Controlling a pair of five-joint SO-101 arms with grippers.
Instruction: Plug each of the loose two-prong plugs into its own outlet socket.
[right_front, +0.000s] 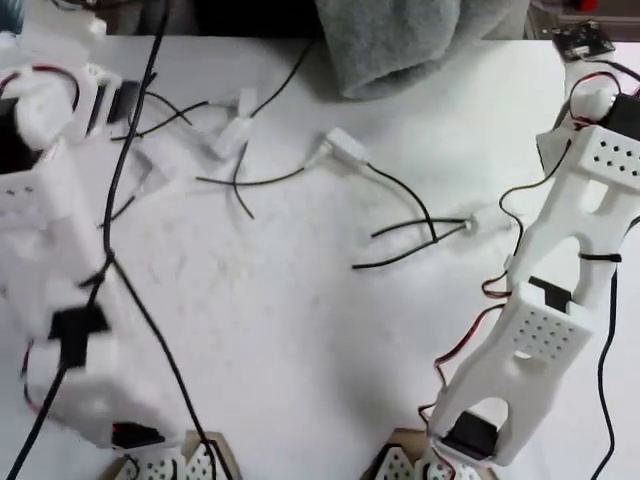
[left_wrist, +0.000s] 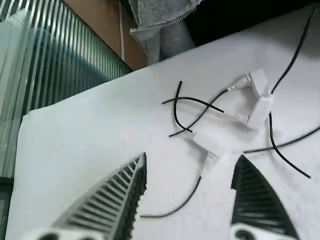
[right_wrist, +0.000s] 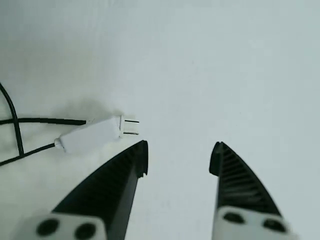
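Observation:
A loose white two-prong plug (right_wrist: 95, 134) on black cords lies flat on the white table, prongs bare, just beside one finger of my open right gripper (right_wrist: 181, 146). From above, this plug (right_front: 468, 226) sits right of centre. My left gripper (left_wrist: 191, 160) is open above the table, with a small white connector block (left_wrist: 207, 141) lying just beyond the gap between its fingers. Two more white connector pieces (left_wrist: 259, 97) lie touching each other farther off. In the high view these two pieces (right_front: 236, 125) and another white piece (right_front: 348, 147) lie at the back centre.
Thin black cords (right_front: 400, 235) loop across the middle of the table. A thick black cable (right_front: 130, 200) runs over the arm at the left. A grey cloth (right_front: 400, 40) lies at the back edge, and a small dark board (right_front: 583, 38) sits at the back right.

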